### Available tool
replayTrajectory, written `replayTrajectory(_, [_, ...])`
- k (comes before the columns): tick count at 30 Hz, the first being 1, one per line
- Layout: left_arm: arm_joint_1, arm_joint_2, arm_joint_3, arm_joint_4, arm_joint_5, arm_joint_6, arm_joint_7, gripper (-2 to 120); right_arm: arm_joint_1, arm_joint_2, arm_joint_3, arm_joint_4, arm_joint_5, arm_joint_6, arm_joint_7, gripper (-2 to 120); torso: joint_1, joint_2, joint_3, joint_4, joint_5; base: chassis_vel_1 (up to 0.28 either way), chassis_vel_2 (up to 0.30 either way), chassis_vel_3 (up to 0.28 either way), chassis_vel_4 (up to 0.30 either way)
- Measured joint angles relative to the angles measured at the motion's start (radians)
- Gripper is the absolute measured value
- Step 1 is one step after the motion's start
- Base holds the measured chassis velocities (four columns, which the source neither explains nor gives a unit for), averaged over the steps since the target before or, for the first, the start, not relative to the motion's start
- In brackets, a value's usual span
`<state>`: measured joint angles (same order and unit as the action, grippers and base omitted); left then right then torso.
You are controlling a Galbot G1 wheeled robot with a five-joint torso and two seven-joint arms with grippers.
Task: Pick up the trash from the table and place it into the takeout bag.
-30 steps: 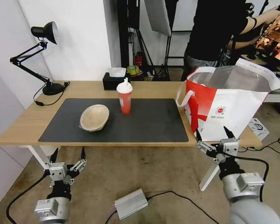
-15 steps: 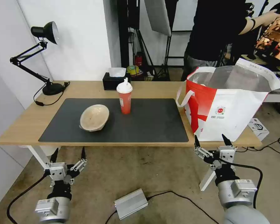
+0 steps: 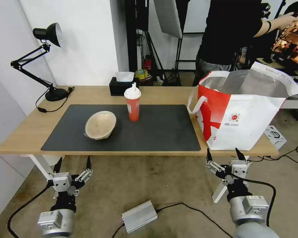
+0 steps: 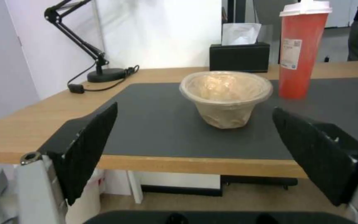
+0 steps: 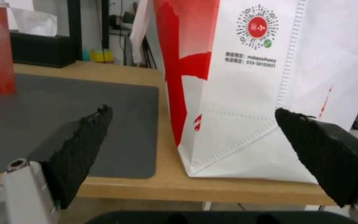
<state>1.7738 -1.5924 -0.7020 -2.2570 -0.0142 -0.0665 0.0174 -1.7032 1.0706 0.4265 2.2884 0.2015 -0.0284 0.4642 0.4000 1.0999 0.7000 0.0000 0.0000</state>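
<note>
Step in hand: approach to first pick; nothing lifted yet.
Left gripper [image 3: 73, 163]: wide apart, empty, short of the front edge of the long light-wood desk [image 3: 29, 129], lined up on the shallow beige bowl [image 4: 225, 96].
Right gripper [image 3: 223, 154]: wide apart, empty, short of the desk edge, just in front of the tall white-and-red takeout bag [image 3: 241, 115].
Bowl position: on the dark grey rectangular mat [image 3: 162, 129], left of centre, upright.
Cup position: red drink cup with white lid [image 3: 132, 104] upright on the mat, near the bowl, apart from it.
Bag position: right end of desk, mouth open (foil lining visible).
Advice for grasp: move left gripper above the mat, close across the bowl rim, avoid nudging the cup.
Count, bowls on desk: 1.
Count, cups: 1.
Count, bags: 1.
Count, black tissue box [image 3: 120, 87]: 1 (not trash).
</note>
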Motion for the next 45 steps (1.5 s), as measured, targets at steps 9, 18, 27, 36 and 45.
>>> replayTrajectory(9, [0.001, 0.0, 0.002, 0.001, -0.001, 0.0, 0.0, 100, 0.007, 0.043, 0.022, -0.012, -0.03, 0.015, -0.002, 100, 0.0, 0.0, 0.0, 0.0, 0.0, 0.0, 0.0, 0.0, 0.0])
replayTrajectory(18, [0.002, 0.001, 0.001, 0.003, -0.001, -0.002, 0.0, 100, 0.016, 0.071, 0.037, -0.025, -0.038, 0.029, -0.002, 100, 0.0, 0.0, 0.0, 0.0, 0.0, 0.0, 0.0, 0.0, 0.0])
replayTrajectory(27, [0.002, 0.001, 0.004, 0.001, -0.001, -0.003, 0.0, 100, 0.015, 0.078, 0.066, -0.029, -0.049, 0.028, -0.021, 100, 0.0, 0.0, 0.0, 0.0, 0.0, 0.0, 0.0, 0.0, 0.0])
replayTrajectory(36, [0.003, 0.0, 0.004, 0.001, -0.001, -0.006, 0.0, 100, 0.007, 0.101, 0.12, -0.049, -0.069, 0.083, -0.22, 100, 0.0, 0.0, 0.0, 0.0, 0.0, 0.0, 0.0, 0.0, 0.0])
replayTrajectory(45, [0.004, 0.001, 0.003, 0.006, -0.003, -0.015, 0.0, 100, 0.01, 0.109, 0.162, -0.073, -0.072, 0.102, -0.396, 100, 0.0, 0.0, 0.0, 0.0, 0.0001, 0.0, 0.0, 0.0, 0.0])
